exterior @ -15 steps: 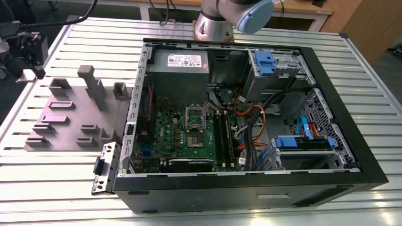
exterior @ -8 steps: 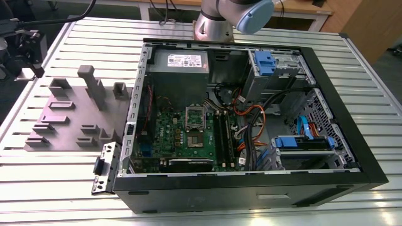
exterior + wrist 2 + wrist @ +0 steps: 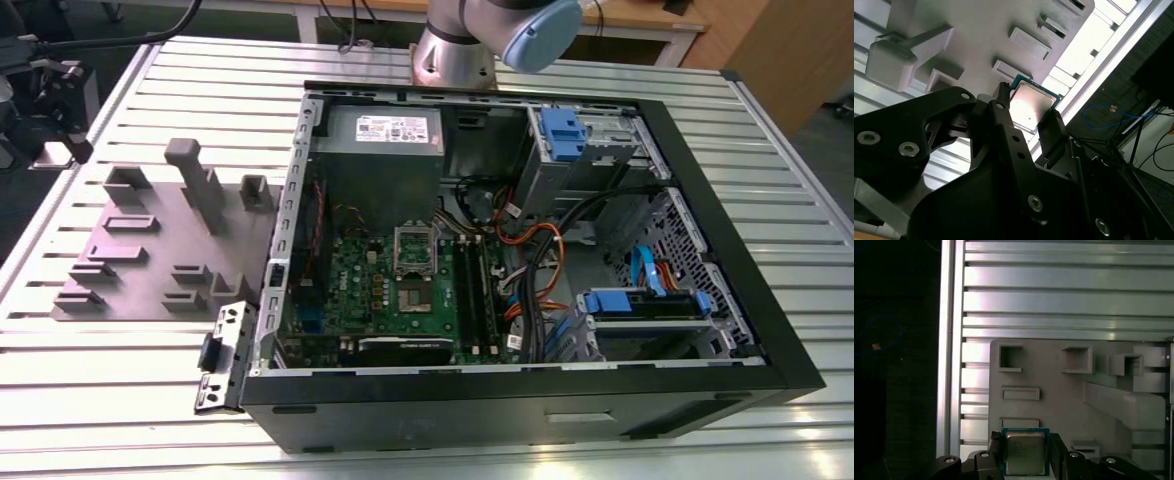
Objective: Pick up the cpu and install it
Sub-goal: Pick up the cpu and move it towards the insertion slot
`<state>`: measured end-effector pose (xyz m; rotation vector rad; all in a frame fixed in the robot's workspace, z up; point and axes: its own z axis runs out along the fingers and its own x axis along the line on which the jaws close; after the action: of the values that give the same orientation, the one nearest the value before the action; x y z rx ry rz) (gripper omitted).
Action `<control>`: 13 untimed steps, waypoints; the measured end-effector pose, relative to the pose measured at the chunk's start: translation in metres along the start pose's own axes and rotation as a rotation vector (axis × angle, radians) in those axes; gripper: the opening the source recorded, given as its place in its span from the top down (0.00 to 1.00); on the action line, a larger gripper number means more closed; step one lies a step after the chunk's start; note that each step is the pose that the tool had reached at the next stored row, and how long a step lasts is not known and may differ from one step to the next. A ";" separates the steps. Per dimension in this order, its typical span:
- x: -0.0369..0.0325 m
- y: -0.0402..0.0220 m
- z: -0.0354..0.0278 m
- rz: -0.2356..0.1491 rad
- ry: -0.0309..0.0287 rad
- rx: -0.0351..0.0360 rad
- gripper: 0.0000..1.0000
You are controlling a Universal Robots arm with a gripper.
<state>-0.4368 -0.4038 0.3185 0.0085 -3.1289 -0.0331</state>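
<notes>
The gripper (image 3: pixel 1025 456) points downward, its fingers (image 3: pixel 1056 452) pressed against two sides of the cpu (image 3: pixel 1025 452).

Beneath the tool (image 3: pixel 1025 456), a counter (image 3: pixel 1064 300) of ribbed aluminium slats, pale grey, washed with bright glare in both wrist views. Along the counter's side, a smooth edge rail (image 3: pixel 951 340). Past that rail, out beyond the tool, dark floor (image 3: pixel 1089 145) with a loose blue cable (image 3: pixel 1112 107) and a few thinner leads. Further from the tool, beyond the counter in the exterior view, a light wooden desk (image 3: pixel 627 18) and a brown wooden cabinet (image 3: pixel 787 55), with dark grey floor beside them.
</notes>
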 end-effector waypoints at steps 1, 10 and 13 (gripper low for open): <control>0.0000 0.0000 -0.0001 0.000 0.0001 0.0001 0.53; 0.0001 0.0000 -0.0022 0.000 0.0003 -0.0004 0.53; 0.0001 0.0001 -0.0030 0.000 0.0000 -0.0005 0.53</control>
<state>-0.4369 -0.4038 0.3215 0.0085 -3.1289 -0.0340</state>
